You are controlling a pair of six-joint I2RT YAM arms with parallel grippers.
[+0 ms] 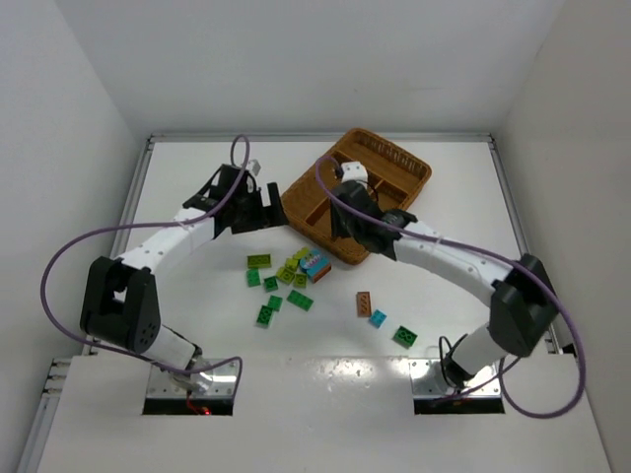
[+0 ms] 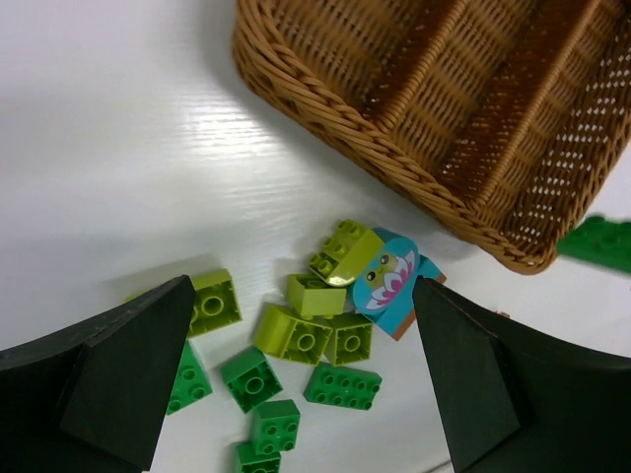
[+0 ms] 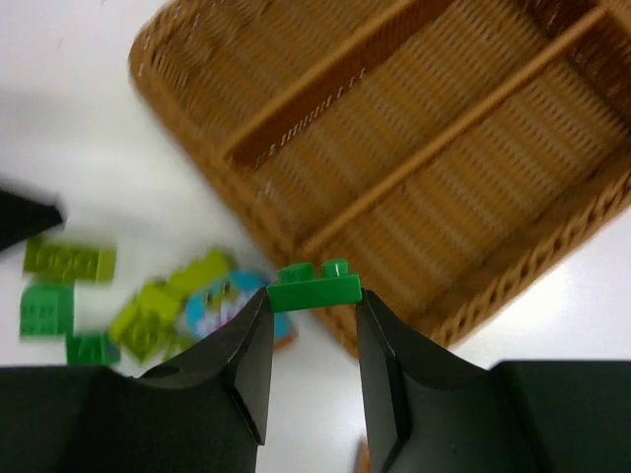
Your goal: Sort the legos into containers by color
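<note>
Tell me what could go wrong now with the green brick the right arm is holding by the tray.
1. The right fingers pinch the green brick only at their tips; it could slip out.
2. It hangs about over the edge of the tray, so releasing now may bounce it onto the table.
3. The open left fingers hover by the same tray corner; the arms could bump.
</note>
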